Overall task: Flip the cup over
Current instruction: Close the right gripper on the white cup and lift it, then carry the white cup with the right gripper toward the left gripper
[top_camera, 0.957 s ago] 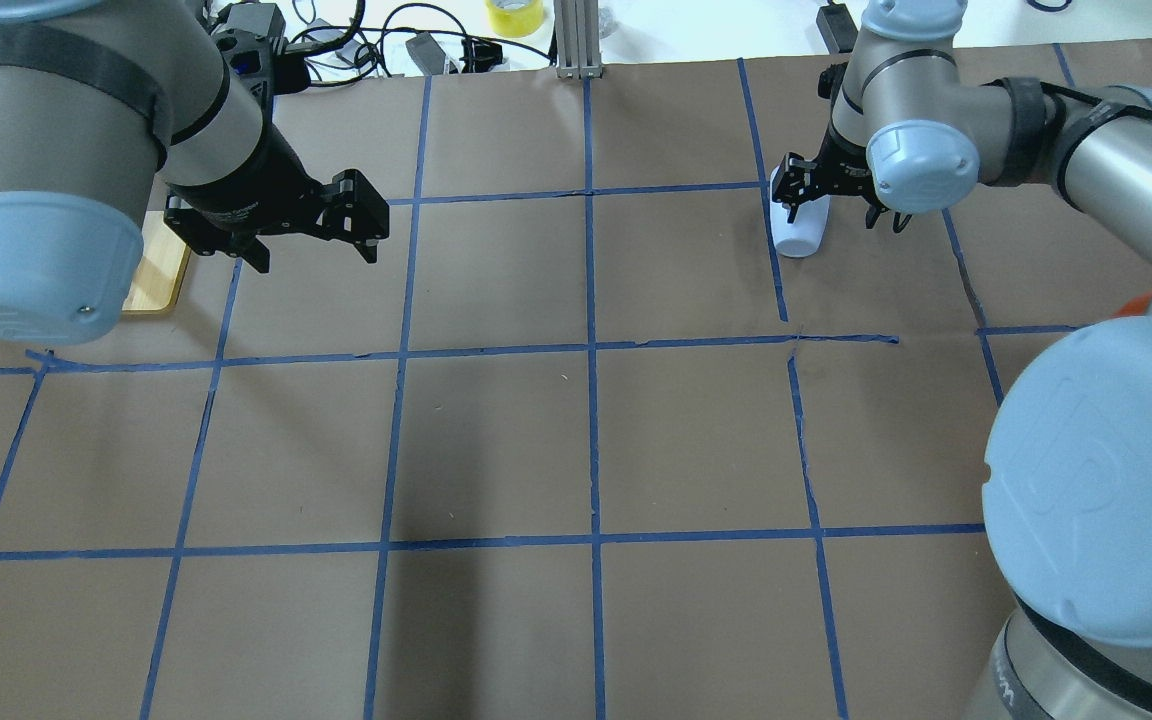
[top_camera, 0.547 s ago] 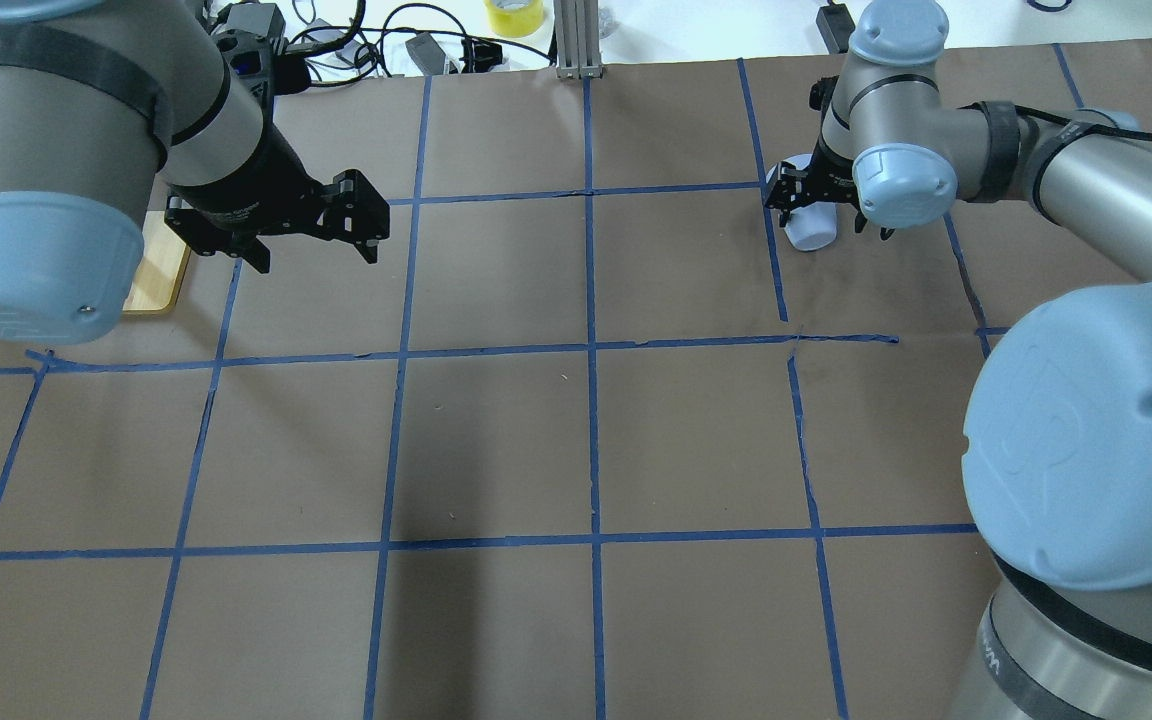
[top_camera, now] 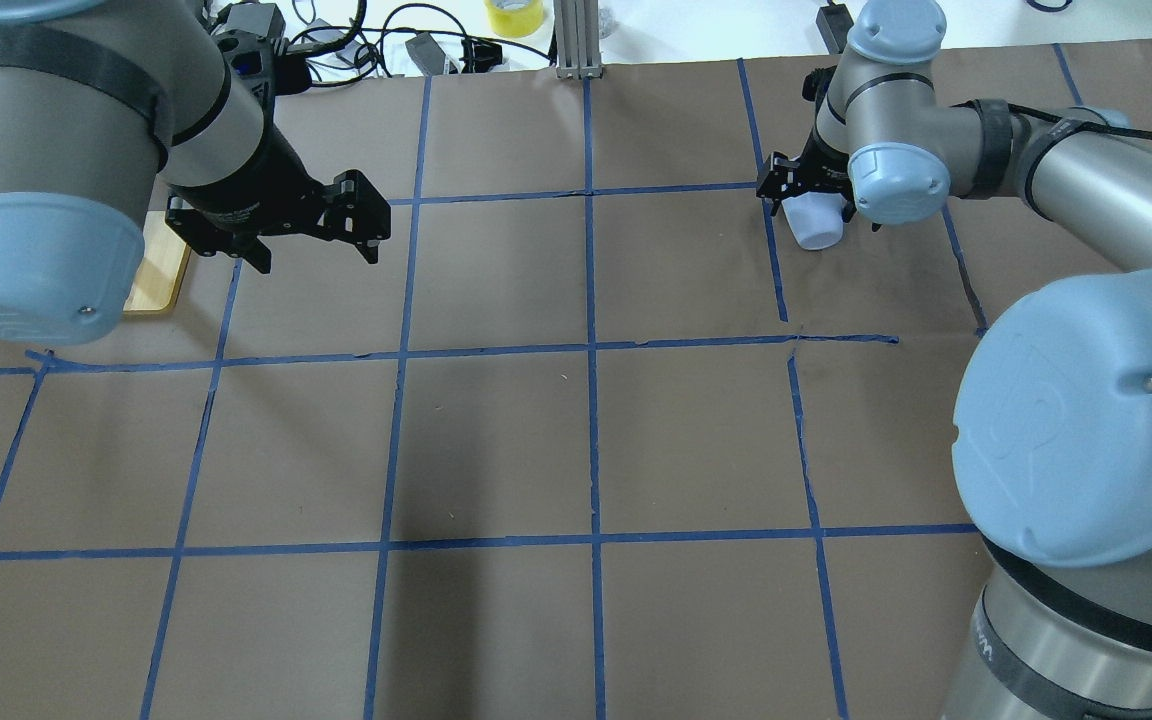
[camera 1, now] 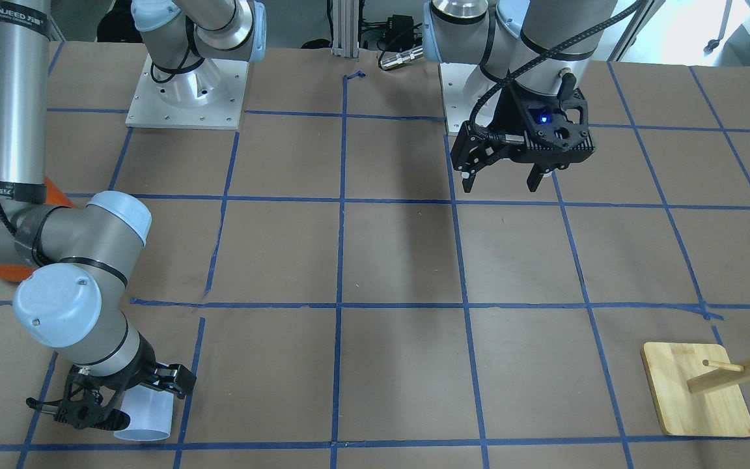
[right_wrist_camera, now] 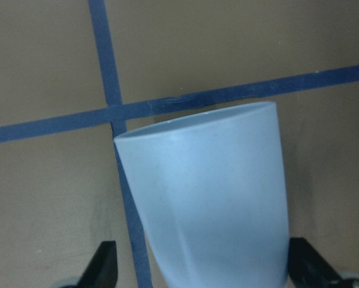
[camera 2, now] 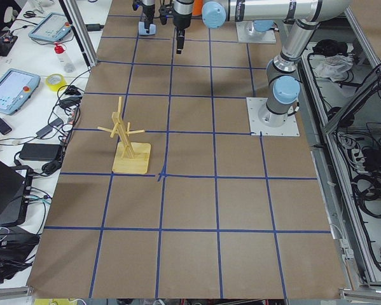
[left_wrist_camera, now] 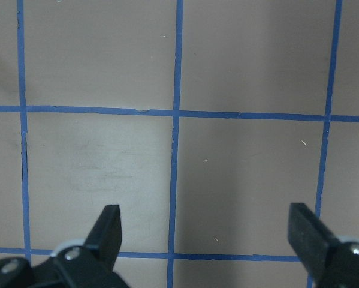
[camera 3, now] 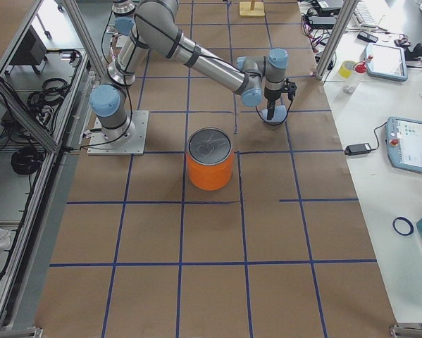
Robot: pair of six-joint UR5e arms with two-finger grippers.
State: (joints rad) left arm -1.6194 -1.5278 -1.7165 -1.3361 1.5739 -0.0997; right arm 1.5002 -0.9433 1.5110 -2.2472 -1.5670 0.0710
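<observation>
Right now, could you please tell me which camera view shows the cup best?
The right wrist view: the cup fills the frame, with its side and far edge clear. The front-facing view shows it lying partly under the right gripper. The overhead view shows only a white end beneath the wrist, and the right side view a speck.

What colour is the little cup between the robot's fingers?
Pale blue-white, plain with no pattern. The cup shows best in the right wrist-mounted view.

I see the cup (right_wrist_camera: 209,198) as smooth, matt pale blue plastic. The table (top_camera: 496,440) carries matt brown paper, gridded with blue tape (top_camera: 593,450). The stand (camera 1: 694,397) is bare light wood. The can (camera 3: 211,176) is orange with a shiny metal lid (camera 3: 211,144). Arm tubes (camera 1: 4,98) are brushed grey metal.
</observation>
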